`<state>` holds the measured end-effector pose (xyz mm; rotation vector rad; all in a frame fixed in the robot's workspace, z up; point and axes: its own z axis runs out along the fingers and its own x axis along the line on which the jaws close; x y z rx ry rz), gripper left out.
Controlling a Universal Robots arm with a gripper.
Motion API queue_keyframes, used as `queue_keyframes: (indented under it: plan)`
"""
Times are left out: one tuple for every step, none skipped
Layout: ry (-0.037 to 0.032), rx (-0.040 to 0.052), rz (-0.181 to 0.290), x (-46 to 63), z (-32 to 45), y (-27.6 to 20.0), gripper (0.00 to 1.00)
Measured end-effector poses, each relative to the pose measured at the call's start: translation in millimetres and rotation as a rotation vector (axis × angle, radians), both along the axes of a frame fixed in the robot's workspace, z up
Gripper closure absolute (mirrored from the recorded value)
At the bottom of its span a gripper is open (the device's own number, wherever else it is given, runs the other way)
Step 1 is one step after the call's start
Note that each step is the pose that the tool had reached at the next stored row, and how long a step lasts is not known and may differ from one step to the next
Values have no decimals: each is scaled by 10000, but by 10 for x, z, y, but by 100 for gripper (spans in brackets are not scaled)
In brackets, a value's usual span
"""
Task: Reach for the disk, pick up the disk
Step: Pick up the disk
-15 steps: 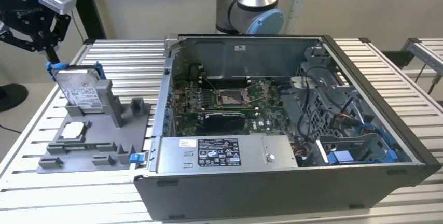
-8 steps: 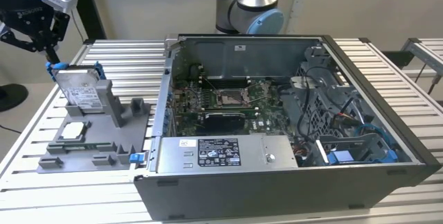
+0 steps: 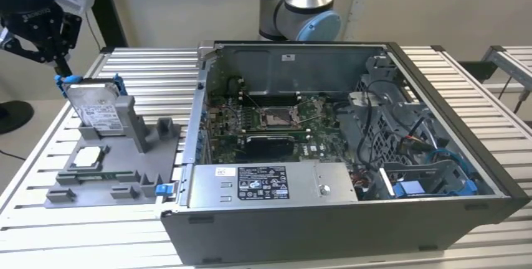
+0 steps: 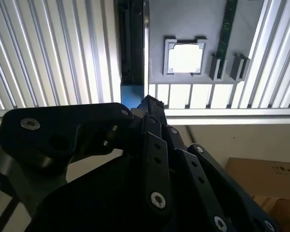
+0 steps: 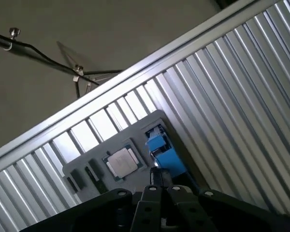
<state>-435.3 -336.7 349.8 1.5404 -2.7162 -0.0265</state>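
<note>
Closed gripper poised at the top corner of the upright disk.

The disk (image 3: 96, 112) stands on edge in a slot at the far end of the grey holder (image 3: 124, 175). The holder sits near the table's (image 3: 149, 63) edge on the exterior view's left, beside the open computer case (image 3: 349, 219). The disk's long axis runs up and down, leaning slightly back, with its label facing along the holder toward the chip (image 3: 89, 157). The gripper (image 3: 61, 68) hangs directly over the disk's top corner with its fingers pressed together, gripping nothing. Its tip is just above the blue bracket (image 3: 61, 83); whether they touch I cannot tell.
</note>
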Motion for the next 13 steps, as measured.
queue_keyframes:
  plan:
    - [1, -2, 144, 0, 0, 0, 100]
    - [1, -3, 296, 0, 0, 0, 100]
    - [0, -6, 438, 0, 0, 0, 100]
    - [0, -8, 590, -1, 0, 0, 100]
    - [0, -9, 752, -1, 0, 0, 100]
    - [0, -10, 913, -1, 0, 0, 100]
    - [0, -12, 1095, -1, 0, 0, 100]
    - [0, -13, 1267, -1, 0, 0, 100]
    - [0, -14, 1441, -1, 0, 0, 100]
    - [0, -15, 1616, -1, 0, 0, 100]
    - [0, -16, 1786, -1, 0, 0, 100]
    - [0, -16, 1958, -1, 0, 0, 100]
    - [0, -16, 2128, -1, 0, 0, 100]
